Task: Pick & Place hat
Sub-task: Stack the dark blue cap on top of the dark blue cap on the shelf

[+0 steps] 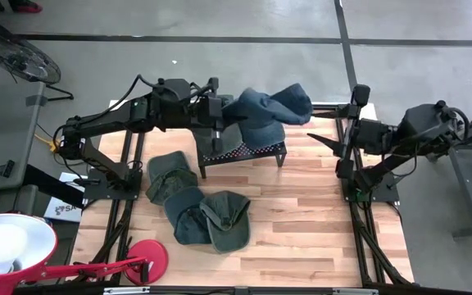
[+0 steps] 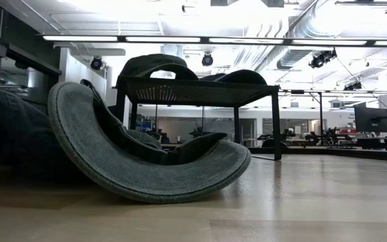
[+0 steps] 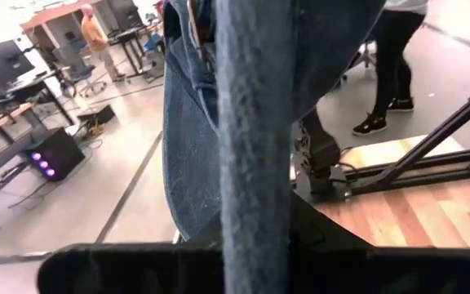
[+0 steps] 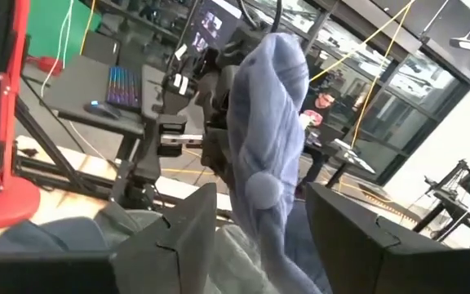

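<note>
Hat: blue denim cap [image 1: 262, 115], crown bunched, hanging limp from the left pincer [image 1: 224, 111] above the rack [image 1: 244, 152].
Left pincer: pressed together on the cap's edge, cloth draping right in front of its wrist camera.
Right pincer: [image 1: 314, 131] spread, empty, right at the cap's free edge, cloth between its fingers.
Nearby: three green caps [image 1: 195, 209] piled on the table [image 1: 318, 221] below and in front of the left pincer.
Hidden: left fingertips buried in denim; a person [image 3: 390, 57] behind, partly cut off.
</note>
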Robot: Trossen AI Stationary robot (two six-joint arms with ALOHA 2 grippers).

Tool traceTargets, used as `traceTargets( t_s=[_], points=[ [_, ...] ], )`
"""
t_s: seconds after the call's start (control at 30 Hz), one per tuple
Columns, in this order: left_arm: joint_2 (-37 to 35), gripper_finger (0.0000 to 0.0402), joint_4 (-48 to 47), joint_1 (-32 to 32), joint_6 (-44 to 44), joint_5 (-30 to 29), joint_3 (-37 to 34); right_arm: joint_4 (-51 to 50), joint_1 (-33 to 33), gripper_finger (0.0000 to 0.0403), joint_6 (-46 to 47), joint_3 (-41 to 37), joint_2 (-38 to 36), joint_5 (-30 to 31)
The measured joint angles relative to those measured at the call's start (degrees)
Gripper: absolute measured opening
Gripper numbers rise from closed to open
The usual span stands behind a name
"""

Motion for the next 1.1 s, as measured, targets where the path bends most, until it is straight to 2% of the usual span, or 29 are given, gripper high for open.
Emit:
traceTargets(
  t_s=[0.2,0.5,0.7,0.87,1.1],
  points=[
    [0.0,0.0006,0.0,0.0,0.2,-0.6,0.0,-2.3,-0.9,0.0183,0.7,0.0,0.5,-1.0],
    [0.0,0.0006,-0.4,0.0,0.2,-1.1,0.0,-2.6,-5.0,0.0209,0.8,0.0,2.3,-0.7],
    [0.0,0.0006,-1.3,0.0,0.2,-1.7,0.0,-1.6,-6.3,0.0205,0.8,0.0,3.4,-1.2],
    [0.0,0.0006,-1.6,0.0,-0.1,-2.0,0.0,-0.6,-6.3,0.0167,0.8,0.0,3.4,-0.3],
    [0.0,0.0006,-1.6,0.0,-0.2,-2.0,0.0,-0.4,-6.3,0.0068,-0.4,0.0,3.3,-0.3]
  ],
)
